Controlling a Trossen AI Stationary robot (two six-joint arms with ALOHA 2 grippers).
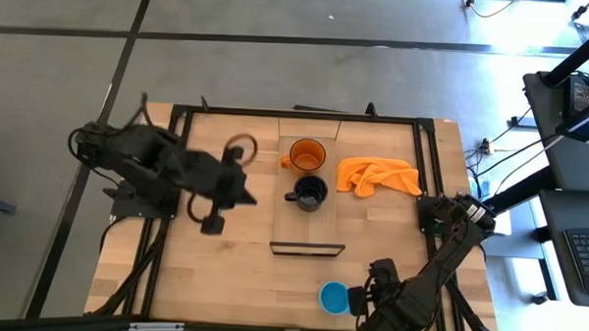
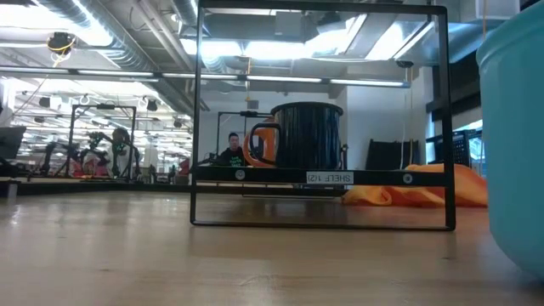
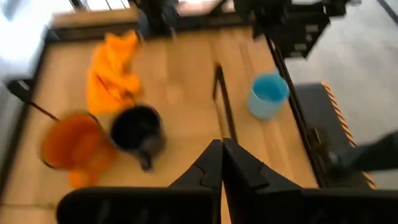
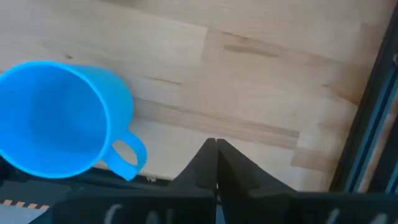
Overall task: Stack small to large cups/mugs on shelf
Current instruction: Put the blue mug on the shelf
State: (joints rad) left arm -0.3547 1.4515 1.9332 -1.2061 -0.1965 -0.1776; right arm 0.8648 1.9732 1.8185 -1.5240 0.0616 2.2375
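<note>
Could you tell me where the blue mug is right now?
In the high view, the blue mug stands on the table's near edge, off the shelf, beside the right gripper.

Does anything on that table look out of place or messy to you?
Two things. A crumpled orange cloth lies bunched beside the shelf, close to the orange mug. And the blue mug stands alone on the tabletop near the right pincer, off the shelf where the orange and black mug stand. Nothing is spilled or tipped.
</note>
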